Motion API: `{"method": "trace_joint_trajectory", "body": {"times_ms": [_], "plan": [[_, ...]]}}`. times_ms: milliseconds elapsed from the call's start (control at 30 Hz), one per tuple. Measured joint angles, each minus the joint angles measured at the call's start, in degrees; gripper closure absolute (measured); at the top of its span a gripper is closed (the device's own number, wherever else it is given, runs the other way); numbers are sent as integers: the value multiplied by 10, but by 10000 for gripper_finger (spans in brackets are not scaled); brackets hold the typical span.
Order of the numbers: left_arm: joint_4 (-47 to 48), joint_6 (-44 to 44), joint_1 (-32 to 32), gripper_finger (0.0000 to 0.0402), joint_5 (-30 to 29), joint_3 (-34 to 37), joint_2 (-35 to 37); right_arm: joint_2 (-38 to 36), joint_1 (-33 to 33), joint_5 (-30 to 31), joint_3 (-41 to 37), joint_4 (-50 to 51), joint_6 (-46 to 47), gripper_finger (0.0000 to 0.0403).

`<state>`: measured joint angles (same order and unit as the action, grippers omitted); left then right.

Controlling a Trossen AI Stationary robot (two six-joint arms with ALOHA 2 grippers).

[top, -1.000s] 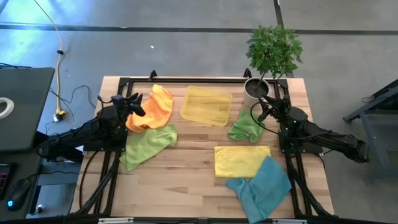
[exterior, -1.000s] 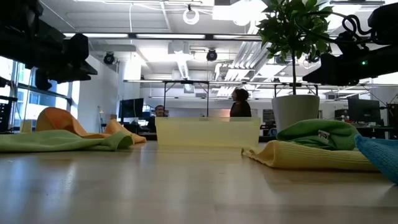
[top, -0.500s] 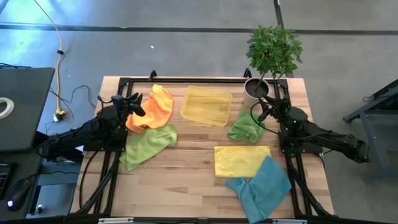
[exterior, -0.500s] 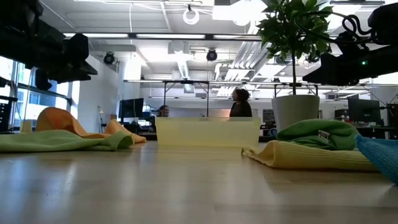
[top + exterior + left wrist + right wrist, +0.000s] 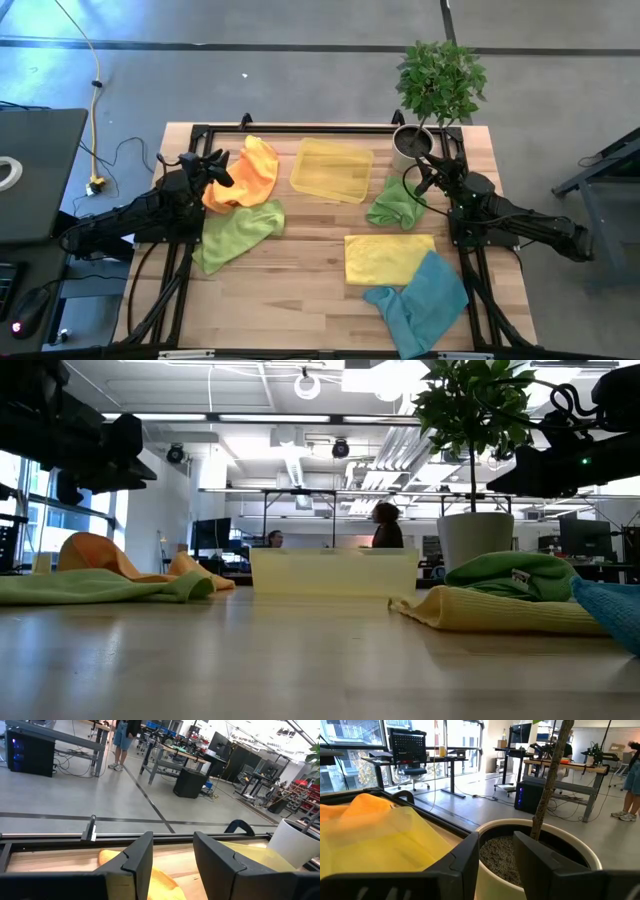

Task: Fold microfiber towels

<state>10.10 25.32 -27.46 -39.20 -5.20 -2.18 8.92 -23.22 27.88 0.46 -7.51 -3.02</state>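
Nothing has moved in the last second: your left pincer (image 5: 213, 166) and right pincer (image 5: 424, 176) hover slightly spread and empty, so all five towels (image 5: 388, 257) (only the yellow one folded) lie on the bench (image 5: 300, 280).

One camera hung overhead, looking straight down on the whole desk (image 5: 320, 270). Another sat at desktop level, staring across into the room. Each wrist camera peered forward, close in. All four caught the yellow tray (image 5: 331, 169).
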Motion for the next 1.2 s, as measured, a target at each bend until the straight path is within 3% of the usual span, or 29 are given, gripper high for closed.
{"method": "trace_joint_trajectory", "body": {"times_ms": [1067, 1200], "plan": [[0, 0, 0, 269, 0, 0, 0, 0, 0, 0, 0, 0, 0, 290], [0, 0, 0, 269, 0, 0, 0, 0, 0, -22, 0, 0, 93, 290]]}}
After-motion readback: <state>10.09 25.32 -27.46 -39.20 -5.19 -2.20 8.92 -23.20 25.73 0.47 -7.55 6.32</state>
